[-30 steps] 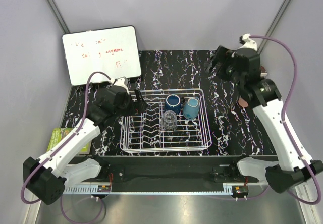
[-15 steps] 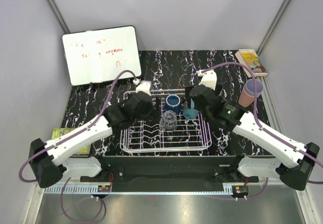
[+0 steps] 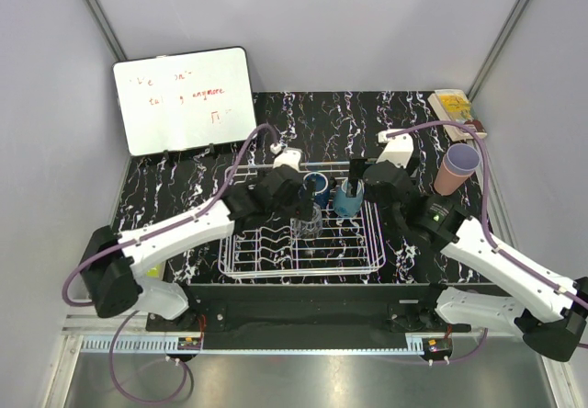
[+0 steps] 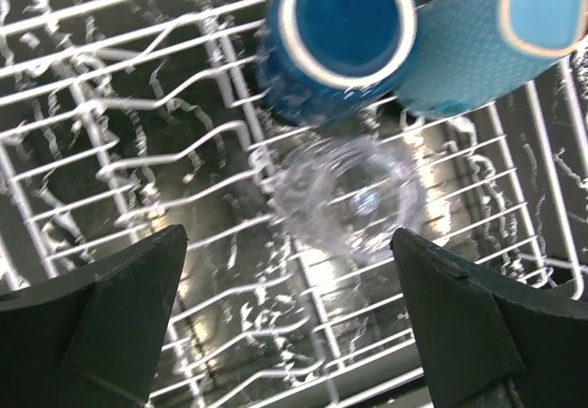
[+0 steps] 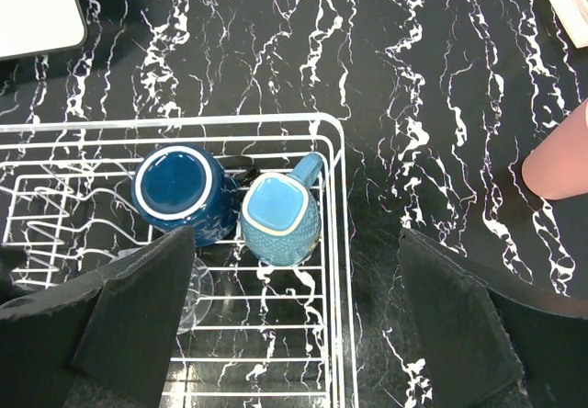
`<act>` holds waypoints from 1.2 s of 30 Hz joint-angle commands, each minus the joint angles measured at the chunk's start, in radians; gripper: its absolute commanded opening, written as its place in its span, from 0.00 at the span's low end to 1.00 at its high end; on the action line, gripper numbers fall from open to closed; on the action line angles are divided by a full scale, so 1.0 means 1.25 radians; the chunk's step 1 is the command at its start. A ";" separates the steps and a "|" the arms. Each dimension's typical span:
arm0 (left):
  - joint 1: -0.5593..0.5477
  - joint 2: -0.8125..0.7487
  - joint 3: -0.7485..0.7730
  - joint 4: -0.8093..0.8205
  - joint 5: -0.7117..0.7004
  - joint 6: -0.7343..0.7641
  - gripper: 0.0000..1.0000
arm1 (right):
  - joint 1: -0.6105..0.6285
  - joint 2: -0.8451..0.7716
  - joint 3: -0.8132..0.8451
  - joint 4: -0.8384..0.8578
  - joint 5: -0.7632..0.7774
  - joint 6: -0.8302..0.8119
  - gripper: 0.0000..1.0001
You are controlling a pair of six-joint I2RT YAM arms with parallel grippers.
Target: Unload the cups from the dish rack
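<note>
The white wire dish rack holds three cups: a dark blue one, a teal one and a clear glass. My left gripper hovers open over the glass, and its wide-apart fingers touch nothing. The dark blue cup and the teal cup lie just beyond. My right gripper hangs open above the teal cup, beside the dark blue cup. A pink cup stands on the table right of the rack.
A whiteboard leans at the back left. A book lies at the back right corner. The rack's upright tines fill its left half. The black marbled table stretches behind the rack.
Both arms have swung inward over the rack. The left gripper moved right to the glass, and the right arm came down from the back right to the teal cup.
</note>
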 commanded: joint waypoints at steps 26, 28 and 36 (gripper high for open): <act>-0.023 0.177 0.073 0.072 0.020 -0.072 0.99 | 0.003 -0.024 -0.032 0.005 -0.013 0.063 1.00; -0.027 0.177 0.054 0.082 0.029 -0.081 0.99 | 0.005 -0.025 -0.035 0.004 -0.010 0.066 1.00; -0.042 0.203 0.049 0.092 0.032 -0.078 0.98 | 0.003 -0.026 -0.048 0.004 -0.015 0.079 1.00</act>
